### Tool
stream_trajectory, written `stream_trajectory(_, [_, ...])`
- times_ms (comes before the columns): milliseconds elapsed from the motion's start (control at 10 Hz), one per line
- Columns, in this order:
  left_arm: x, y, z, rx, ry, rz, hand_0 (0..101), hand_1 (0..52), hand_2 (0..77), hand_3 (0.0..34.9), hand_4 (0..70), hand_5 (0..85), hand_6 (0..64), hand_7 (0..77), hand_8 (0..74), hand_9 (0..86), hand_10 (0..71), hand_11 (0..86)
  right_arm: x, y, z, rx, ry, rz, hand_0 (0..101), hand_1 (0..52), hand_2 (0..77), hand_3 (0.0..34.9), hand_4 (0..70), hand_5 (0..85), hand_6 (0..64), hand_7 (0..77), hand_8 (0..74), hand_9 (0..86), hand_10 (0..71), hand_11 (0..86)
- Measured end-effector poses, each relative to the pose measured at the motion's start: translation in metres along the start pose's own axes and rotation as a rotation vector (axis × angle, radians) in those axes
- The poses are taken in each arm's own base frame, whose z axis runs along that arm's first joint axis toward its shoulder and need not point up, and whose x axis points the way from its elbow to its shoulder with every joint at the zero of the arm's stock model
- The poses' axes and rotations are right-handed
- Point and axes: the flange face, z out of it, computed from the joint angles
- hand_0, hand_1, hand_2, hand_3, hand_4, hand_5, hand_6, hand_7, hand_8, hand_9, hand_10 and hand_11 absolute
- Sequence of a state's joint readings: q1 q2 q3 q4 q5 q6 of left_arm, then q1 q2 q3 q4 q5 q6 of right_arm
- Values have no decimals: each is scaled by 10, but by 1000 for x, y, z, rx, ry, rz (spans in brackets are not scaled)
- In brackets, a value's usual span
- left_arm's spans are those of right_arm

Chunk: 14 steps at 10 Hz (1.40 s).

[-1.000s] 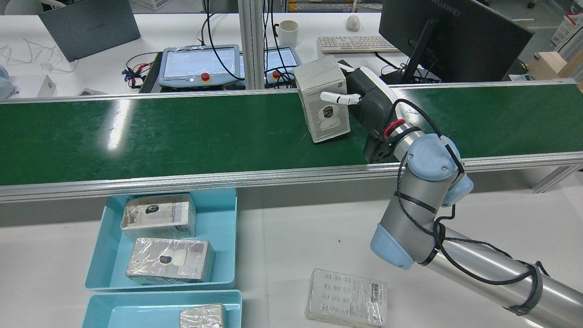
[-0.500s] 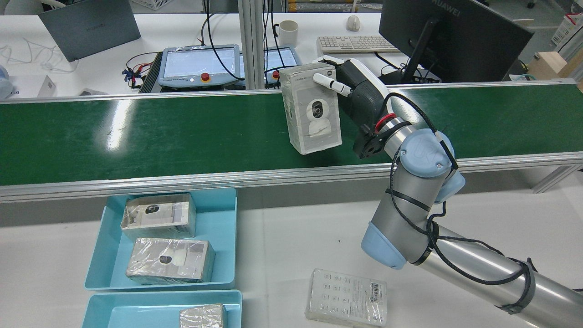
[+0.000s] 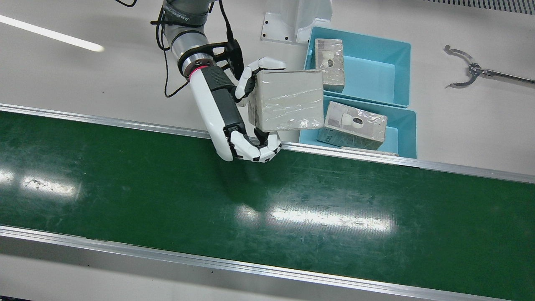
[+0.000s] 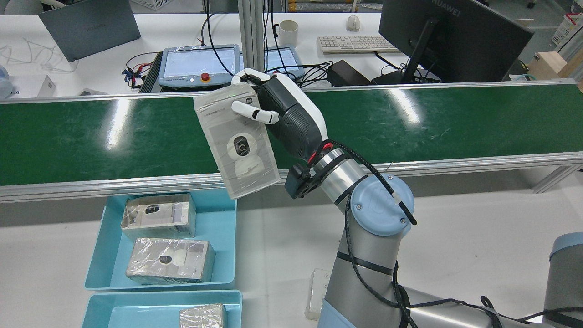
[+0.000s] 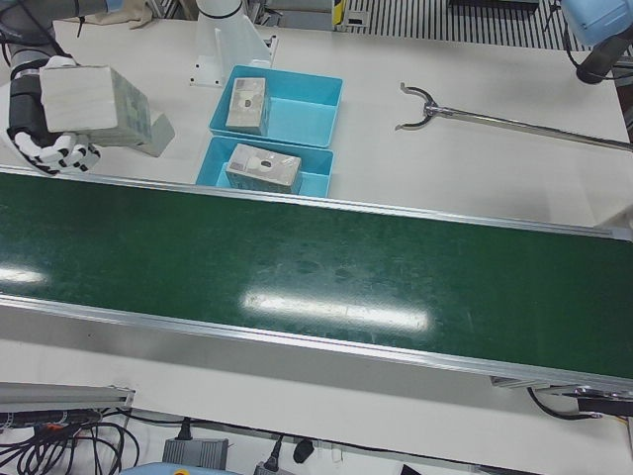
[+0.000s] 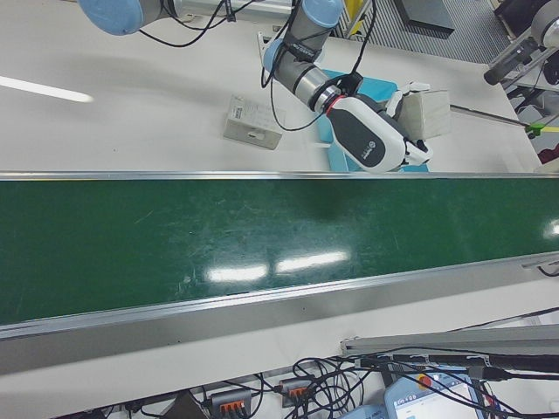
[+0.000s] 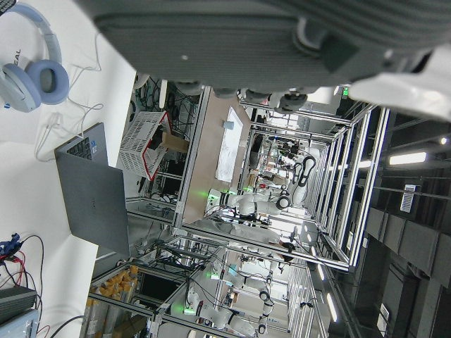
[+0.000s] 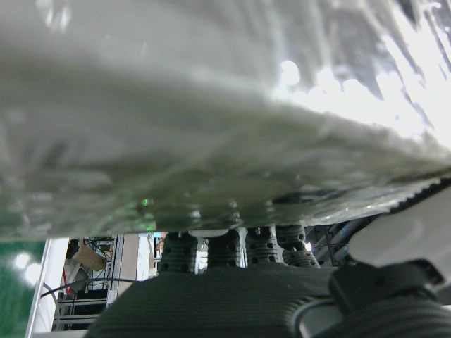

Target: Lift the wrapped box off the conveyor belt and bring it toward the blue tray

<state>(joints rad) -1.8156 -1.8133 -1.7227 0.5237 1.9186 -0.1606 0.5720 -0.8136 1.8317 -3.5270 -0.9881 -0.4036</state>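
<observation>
Gripping the box (image 4: pixel 237 141), the right hand (image 4: pixel 284 114) reaches up and left from its arm (image 4: pixel 364 237) at the rear view's lower right, palm against the box's right side, fingers (image 4: pixel 248 111) curled over its printed face and far top edge. The box hangs in mid-frame, clear of the belt (image 4: pixel 91 136), over the belt's near rail (image 4: pixel 114 184). Its long axis tilts, top end toward the upper left, bottom end toward the lower right, printed face toward the camera. Its low end hangs just above the far edge of the tray (image 4: pixel 223 237), which holds two wrapped boxes at lower left. The left hand is open and empty, though whether it is moving cannot be told; its camera shows its dark underside and the lab beyond.
</observation>
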Motion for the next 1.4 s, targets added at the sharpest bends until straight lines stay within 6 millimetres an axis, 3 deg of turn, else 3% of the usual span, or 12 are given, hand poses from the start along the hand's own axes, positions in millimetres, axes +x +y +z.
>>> stream_trajectory(300, [0,0,0,0,0,0,0,0,11,0,0,11,0,0,0,0,0,0,50,36,-19,-35,46,24,410,0,393,0,207,693,431,622,693,731,649,704])
stream_trajectory(400, [0,0,0,0,0,0,0,0,11,0,0,11,0,0,0,0,0,0,70,44,-29,-42,72,25,431,0,393,0,207,693,431,622,693,731,605,704])
stream_trajectory(800, [0,0,0,0,0,0,0,0,11,0,0,11,0,0,0,0,5,0,118,63,-53,-68,132,10,466,0,393,0,207,693,425,644,693,747,491,682])
stream_trajectory(900, [0,0,0,0,0,0,0,0,5,0,0,11,0,0,0,0,0,0,131,68,-61,-71,152,16,445,0,393,0,207,693,425,644,622,731,447,611])
stream_trajectory(1000, [0,0,0,0,0,0,0,0,11,0,0,11,0,0,0,0,0,0,144,73,-69,-74,172,23,445,0,393,0,207,693,425,644,622,731,447,611])
stream_trajectory(1100, [0,0,0,0,0,0,0,0,11,0,0,11,0,0,0,0,0,0,157,79,-78,-80,194,37,448,0,393,0,207,693,425,644,589,71,415,578])
stream_trajectory(1200, [0,0,0,0,0,0,0,0,11,0,0,11,0,5,0,0,0,0,170,84,-87,-90,211,57,456,0,393,0,207,693,425,644,524,22,344,502])
stream_trajectory(1300, [0,0,0,0,0,0,0,0,11,0,0,11,0,0,0,0,0,0,179,89,-94,-100,223,75,443,0,349,0,207,693,425,644,464,44,305,436])
stream_trajectory(1400, [0,0,0,0,0,0,0,0,11,0,0,11,0,0,0,0,0,0,184,91,-99,-107,229,87,438,0,240,0,207,693,415,671,415,169,267,382])
